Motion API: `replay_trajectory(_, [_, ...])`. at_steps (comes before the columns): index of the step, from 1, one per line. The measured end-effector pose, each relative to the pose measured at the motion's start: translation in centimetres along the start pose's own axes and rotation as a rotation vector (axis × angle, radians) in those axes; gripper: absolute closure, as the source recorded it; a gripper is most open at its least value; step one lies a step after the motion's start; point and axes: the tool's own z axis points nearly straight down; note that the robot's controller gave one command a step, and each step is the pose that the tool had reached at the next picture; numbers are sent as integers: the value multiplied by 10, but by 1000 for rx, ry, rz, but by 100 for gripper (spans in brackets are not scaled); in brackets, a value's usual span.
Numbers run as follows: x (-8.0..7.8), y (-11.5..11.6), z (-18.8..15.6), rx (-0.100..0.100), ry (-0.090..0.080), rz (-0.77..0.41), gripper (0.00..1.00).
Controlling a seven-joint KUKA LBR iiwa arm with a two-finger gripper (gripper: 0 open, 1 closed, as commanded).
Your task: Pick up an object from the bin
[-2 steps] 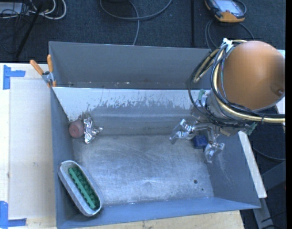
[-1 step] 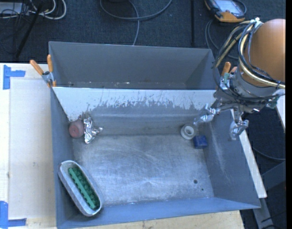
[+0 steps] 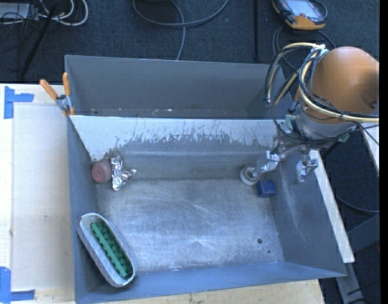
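Camera view: blue block (image 3: 265, 187) just beside gripper (image 3: 287, 165).

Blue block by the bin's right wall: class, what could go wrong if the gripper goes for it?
1. The blue block lies at the foot of the sloped right wall; the open gripper may strike that wall.
2. A grey round piece lies close beside it and might be knocked or caught instead.

One brush (image 3: 110, 251), one foil wad (image 3: 121, 173), one blue block (image 3: 265, 188), one ball (image 3: 100, 171)
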Motion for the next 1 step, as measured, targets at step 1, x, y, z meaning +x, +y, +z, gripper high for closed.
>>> replay_trajectory(1, [19, 0, 60, 7, -22, -389, 0])
